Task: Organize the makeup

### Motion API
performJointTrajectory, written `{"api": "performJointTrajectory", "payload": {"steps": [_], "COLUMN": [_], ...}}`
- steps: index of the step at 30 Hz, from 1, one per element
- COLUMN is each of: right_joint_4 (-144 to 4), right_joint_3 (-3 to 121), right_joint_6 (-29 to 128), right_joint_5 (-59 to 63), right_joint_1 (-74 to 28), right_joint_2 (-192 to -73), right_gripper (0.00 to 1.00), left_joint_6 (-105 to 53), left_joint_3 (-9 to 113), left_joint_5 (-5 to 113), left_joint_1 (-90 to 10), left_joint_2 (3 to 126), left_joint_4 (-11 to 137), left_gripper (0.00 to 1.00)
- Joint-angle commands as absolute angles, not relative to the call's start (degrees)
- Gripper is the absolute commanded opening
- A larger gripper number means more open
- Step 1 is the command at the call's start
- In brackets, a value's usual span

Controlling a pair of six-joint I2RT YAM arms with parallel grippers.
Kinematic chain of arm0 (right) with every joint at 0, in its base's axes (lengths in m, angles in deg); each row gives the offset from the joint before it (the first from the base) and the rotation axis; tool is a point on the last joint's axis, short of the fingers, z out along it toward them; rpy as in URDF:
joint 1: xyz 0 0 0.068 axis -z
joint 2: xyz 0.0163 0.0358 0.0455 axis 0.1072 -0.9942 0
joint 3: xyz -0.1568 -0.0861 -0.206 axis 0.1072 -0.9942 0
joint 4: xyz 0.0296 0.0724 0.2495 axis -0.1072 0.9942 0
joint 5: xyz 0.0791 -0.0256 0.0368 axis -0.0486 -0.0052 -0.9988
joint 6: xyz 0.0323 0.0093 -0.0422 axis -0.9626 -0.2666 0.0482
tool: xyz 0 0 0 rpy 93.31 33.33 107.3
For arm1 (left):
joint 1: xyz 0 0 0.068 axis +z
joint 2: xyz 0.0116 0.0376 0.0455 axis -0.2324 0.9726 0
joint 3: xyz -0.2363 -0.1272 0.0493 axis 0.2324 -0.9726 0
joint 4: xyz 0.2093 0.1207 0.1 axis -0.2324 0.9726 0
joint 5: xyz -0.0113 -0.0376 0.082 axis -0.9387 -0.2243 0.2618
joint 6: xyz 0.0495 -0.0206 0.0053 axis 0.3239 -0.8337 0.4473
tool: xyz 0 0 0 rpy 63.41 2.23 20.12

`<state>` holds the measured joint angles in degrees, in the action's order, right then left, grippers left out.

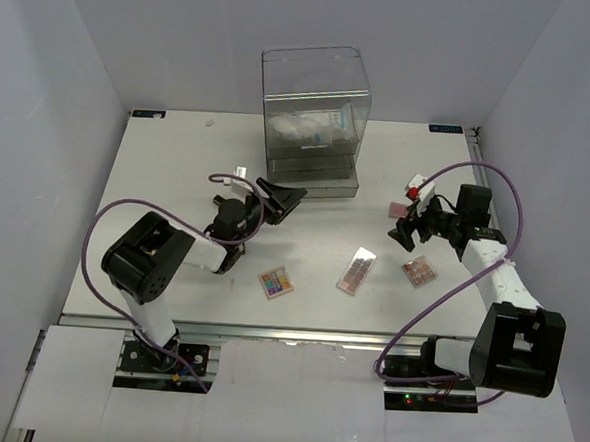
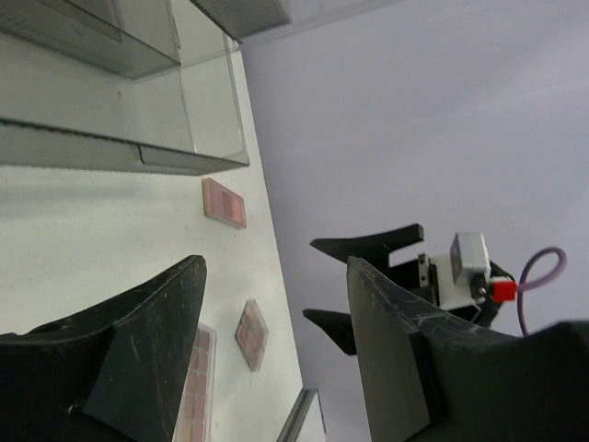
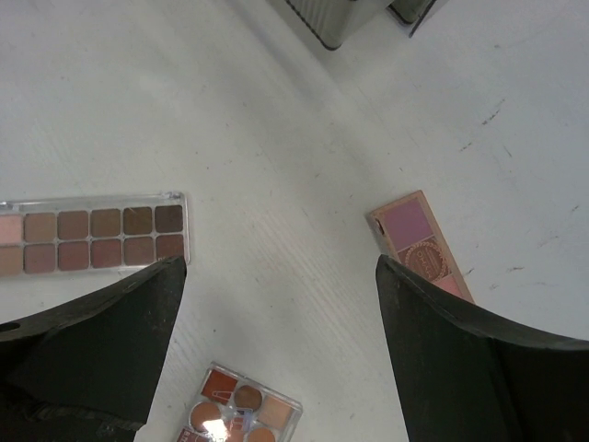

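No lettering can be read in any view. From the overhead camera, a small blue strip point(image 1: 147, 114) on the far edge of the bench point(image 1: 157, 183), upper left of the frame, and a second strip point(image 1: 447, 128) at upper right carry marks too tiny to make out. The white-blue packet point(image 1: 333, 120) inside the clear drawer box point(image 1: 314, 67), upper centre, shows blue print that is likewise illegible.
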<state>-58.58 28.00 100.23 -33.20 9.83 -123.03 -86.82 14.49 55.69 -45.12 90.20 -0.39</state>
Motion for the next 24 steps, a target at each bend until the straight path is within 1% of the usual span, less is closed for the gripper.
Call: {"api": "performJointTrajectory", "payload": {"steps": [1, 3, 5, 7, 8, 11, 14, 18, 20, 24], "right_joint_4": [-49.20, -43.74, -36.23, -34.35, -33.81, -30.23, -23.56, -20.09, -21.47, -23.59], "right_joint_3": [31.19, 33.10, 33.87, 33.78, 33.84, 35.15, 34.96, 29.27, 27.02, 26.61], "right_joint_6": [113.06, 120.39, 126.66, 130.00, 130.78, 134.84, 142.44, 159.56, 162.28, 161.66], "right_joint_5": [-32.64, -33.95, -33.73, -31.47, -30.73, -31.18, -34.74, -36.77, -35.38, -30.54], "right_joint_1": [9.97, 9.82, 9.38, 8.52, 8.15, 7.06, 6.17, 0.81, -2.78, -11.82], "right_joint_2": [-124.23, -125.32, -125.52, -125.39, -125.47, -126.34, -126.01, -121.66, -119.81, -120.53], "right_gripper": [0.90, 0.90, 0.90, 0.90, 0.90, 0.90, 0.90, 0.90, 0.90, 0.90], "left_joint_6": [-78.92, -72.80, -66.19, -58.77, -54.85, -41.19, -32.77, -27.01, -25.64, -25.25], "left_joint_3": [9.49, 8.34, 9.28, 12.12, 14.38, 23.59, 28.35, 26.32, 24.17, 25.68], "left_joint_5": [51.34, 50.44, 49.54, 48.95, 48.33, 46.85, 47.52, 51.97, 52.37, 51.31], "left_joint_1": [-45.15, -44.70, -44.27, -43.83, -43.74, -43.59, -43.59, -43.51, -43.50, -43.50], "left_joint_2": [77.52, 70.21, 64.59, 60.09, 57.64, 55.69, 56.45, 54.45, 53.25, 53.07], "left_joint_4": [8.81, 15.77, 23.03, 32.35, 36.95, 53.83, 67.22, 68.67, 67.64, 68.25], "left_gripper": [0.74, 0.77, 0.83, 0.87, 0.87, 0.87, 0.89, 0.89, 0.89, 0.89]}}
